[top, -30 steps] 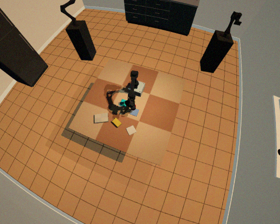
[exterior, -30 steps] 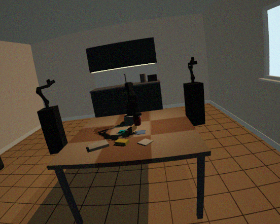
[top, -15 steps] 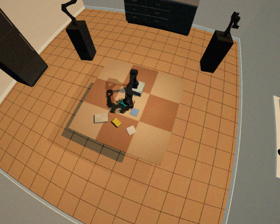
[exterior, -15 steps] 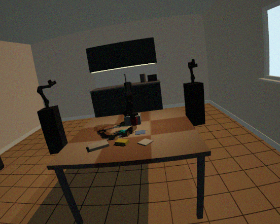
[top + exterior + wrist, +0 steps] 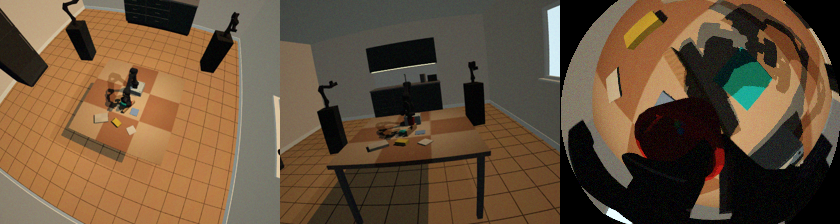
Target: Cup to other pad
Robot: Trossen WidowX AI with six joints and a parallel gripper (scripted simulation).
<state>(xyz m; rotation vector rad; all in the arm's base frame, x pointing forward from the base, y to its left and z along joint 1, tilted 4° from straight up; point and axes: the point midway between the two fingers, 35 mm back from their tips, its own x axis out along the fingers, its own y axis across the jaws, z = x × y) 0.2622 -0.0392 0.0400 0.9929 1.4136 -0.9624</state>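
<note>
My gripper [image 5: 410, 118] [image 5: 716, 136] is shut on the dark red cup [image 5: 411, 121] [image 5: 675, 136] and holds it upright above the table, near the arm's base. Faint specks of marbles show inside the cup in the wrist view. A teal pad [image 5: 123, 103] [image 5: 403, 131] [image 5: 748, 88] lies on the table to the left of the cup, partly under the arm's shadow. A pale blue pad [image 5: 134, 111] [image 5: 420, 132] [image 5: 664, 100] lies in front of the cup; the cup hides part of it in the wrist view. In the top view the arm hides the cup.
A wooden block [image 5: 411, 130] lies between the two pads. A yellow block [image 5: 116, 122] [image 5: 401, 142] [image 5: 643, 30], a long white box [image 5: 101, 117] [image 5: 377, 145] and a white card [image 5: 131, 130] [image 5: 425, 142] lie toward the table's front. The arm's grey base [image 5: 138, 88] stands behind.
</note>
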